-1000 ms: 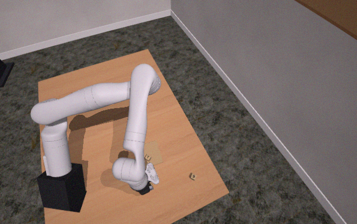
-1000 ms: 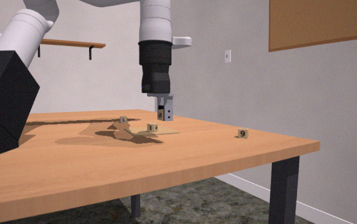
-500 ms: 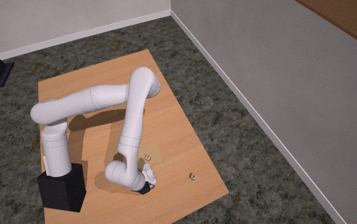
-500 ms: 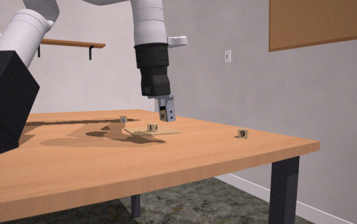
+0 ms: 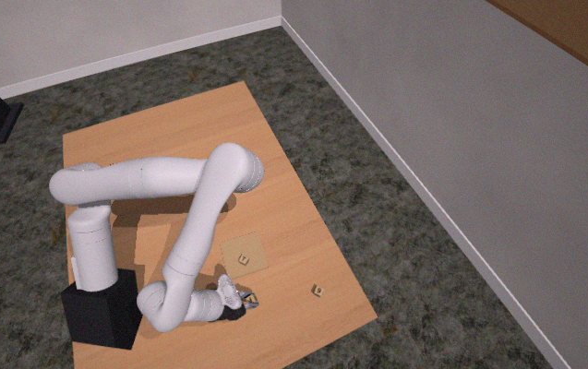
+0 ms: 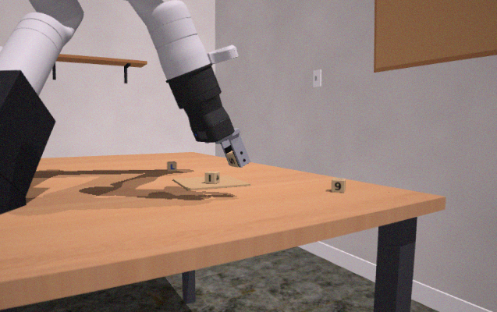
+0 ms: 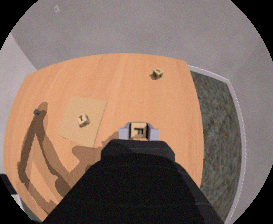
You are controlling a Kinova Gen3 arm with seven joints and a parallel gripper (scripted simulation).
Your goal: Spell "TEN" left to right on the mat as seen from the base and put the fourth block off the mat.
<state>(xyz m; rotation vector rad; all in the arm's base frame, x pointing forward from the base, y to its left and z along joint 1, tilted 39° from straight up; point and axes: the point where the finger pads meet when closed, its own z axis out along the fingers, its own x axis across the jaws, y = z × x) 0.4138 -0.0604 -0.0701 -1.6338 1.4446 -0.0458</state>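
Black-and-silver, the gripper (image 5: 250,300) (image 6: 238,155) (image 7: 138,128) tilts above the worktop (image 5: 289,295) (image 6: 166,242) (image 7: 132,75), pinching 1 lettered wooden block (image 5: 252,300) (image 6: 232,159) (image 7: 138,130); 1 tan I-block (image 5: 243,259) (image 6: 211,178) (image 7: 83,120) sits on the mat (image 5: 254,242) (image 6: 193,185) (image 7: 79,135), 1 block marked 9 (image 5: 318,291) (image 6: 338,186) (image 7: 157,74) off it.

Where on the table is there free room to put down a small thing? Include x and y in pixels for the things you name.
Bare wood lies between the mat (image 5: 256,244) (image 6: 193,185) (image 7: 82,135) and the 9 block (image 5: 318,290) (image 6: 338,186) (image 7: 157,74). It is crowded beside the mat's near edge, under the gripper (image 5: 253,301) (image 6: 239,160) (image 7: 138,128).
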